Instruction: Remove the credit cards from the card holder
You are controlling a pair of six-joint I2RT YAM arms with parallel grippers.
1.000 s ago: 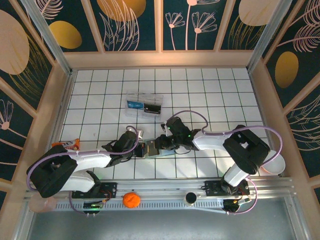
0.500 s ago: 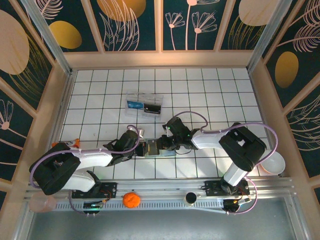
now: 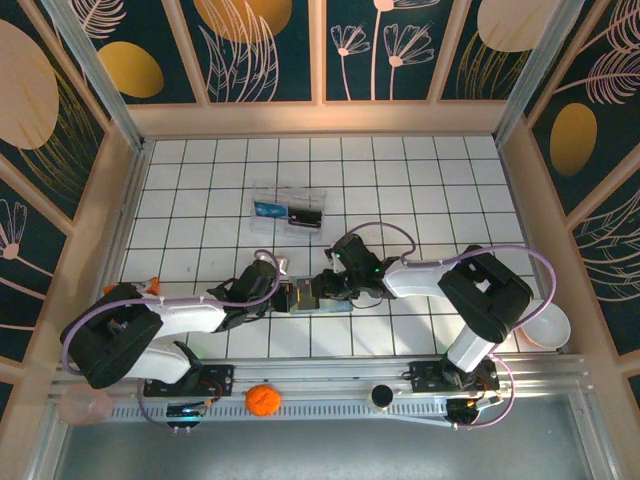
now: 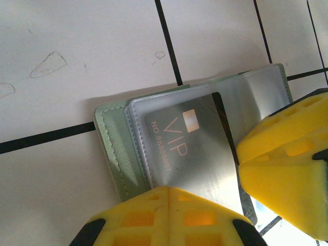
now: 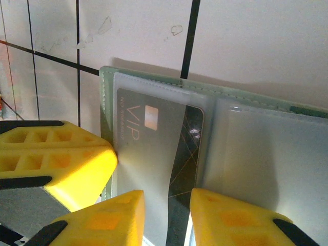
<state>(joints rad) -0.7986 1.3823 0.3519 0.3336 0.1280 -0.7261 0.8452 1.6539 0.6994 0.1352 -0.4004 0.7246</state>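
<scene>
Right elbow (image 3: 487,295) nudged toward 9 o'clock; my closed left gripper (image 4: 164,207) pins card holder (image 4: 110,148), right gripper (image 5: 166,218) parted, so if holder slips, VIP card (image 4: 192,148) drags along.

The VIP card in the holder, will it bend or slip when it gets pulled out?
Probably stiff: the VIP card lies flat with a straight edge. Likely slick, given the glare on its face, yet the clear sleeve may cling. The soft card holder could drag along.
</scene>
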